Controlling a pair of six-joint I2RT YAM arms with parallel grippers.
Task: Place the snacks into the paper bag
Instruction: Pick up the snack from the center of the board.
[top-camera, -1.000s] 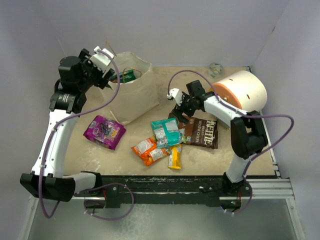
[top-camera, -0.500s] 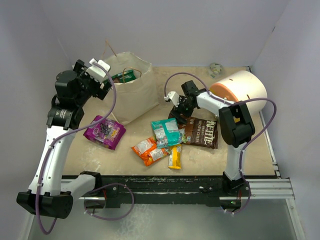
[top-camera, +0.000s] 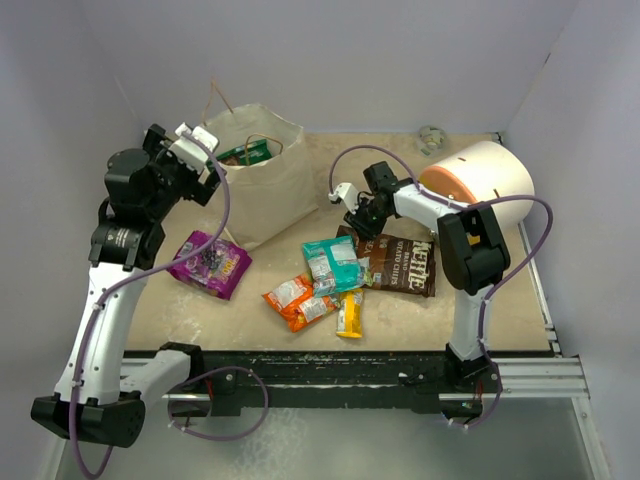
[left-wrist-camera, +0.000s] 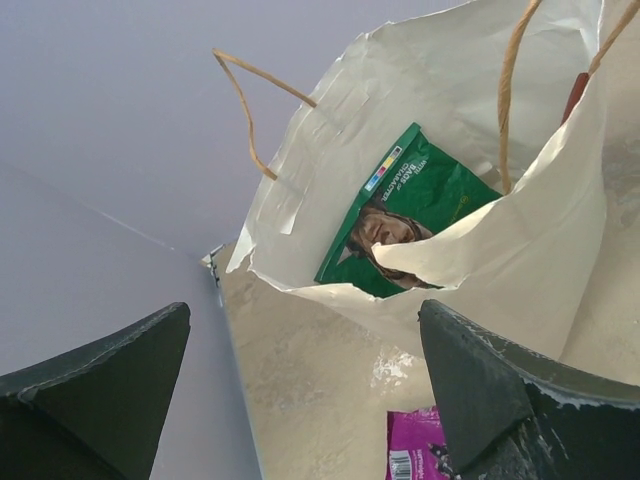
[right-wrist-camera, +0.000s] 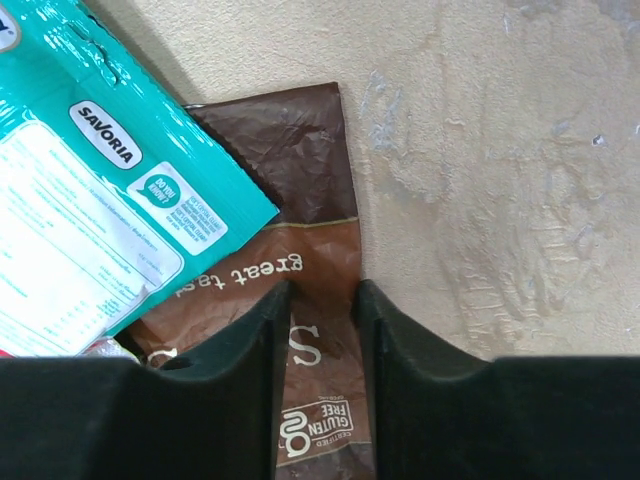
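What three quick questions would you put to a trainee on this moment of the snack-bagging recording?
1. Multiple choice: which packet lies inside the paper bag? A) purple pouch B) green chip bag C) yellow bar
2. True or false: the left gripper is holding a packet.
3. Short answer: which packet shows between the fingers of the right gripper?

Key:
1. B, seen through the bag's mouth in the left wrist view.
2. False: its jaws stand wide apart with nothing between them.
3. The brown chip bag, at its edge.
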